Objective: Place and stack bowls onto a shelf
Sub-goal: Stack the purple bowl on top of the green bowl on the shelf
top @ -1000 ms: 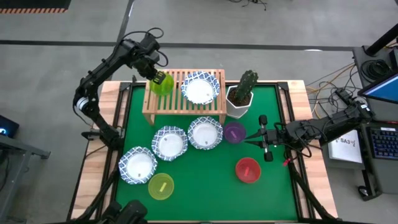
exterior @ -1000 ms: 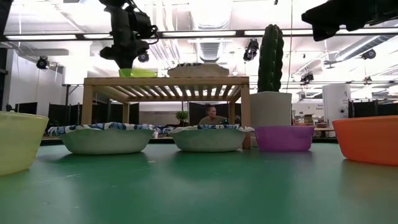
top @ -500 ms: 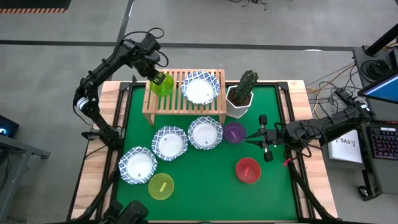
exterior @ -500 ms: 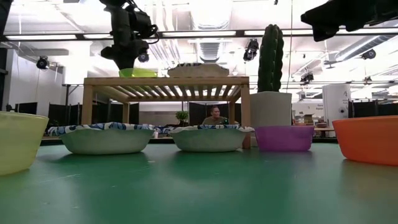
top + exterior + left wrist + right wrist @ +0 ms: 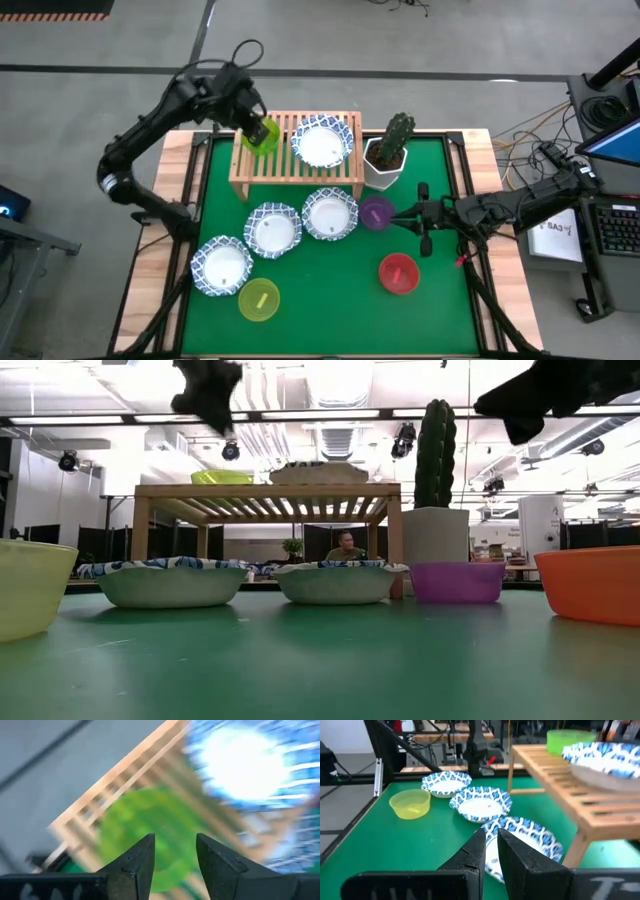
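The green bowl (image 5: 263,136) rests by its base on the left end of the wooden shelf (image 5: 296,182), beside a blue-rimmed white bowl (image 5: 322,143). My left gripper (image 5: 207,395) hangs open above the green bowl (image 5: 145,825), clear of it. Three more blue-rimmed bowls (image 5: 273,229) stand on the green mat, with the yellow (image 5: 259,300), purple (image 5: 377,212) and red (image 5: 398,273) bowls. My right gripper (image 5: 405,217) hovers just right of the purple bowl, its fingers (image 5: 475,852) nearly together with nothing between them.
A white pot with a cactus (image 5: 388,155) stands right of the shelf. Bare mat lies at the near right, around the red bowl. A person (image 5: 345,545) shows in the room behind the table.
My left gripper has opened, let go of the green bowl and risen up and aside from it. The bowl stays on the shelf's left end. My right gripper has shifted a little toward the purple bowl.
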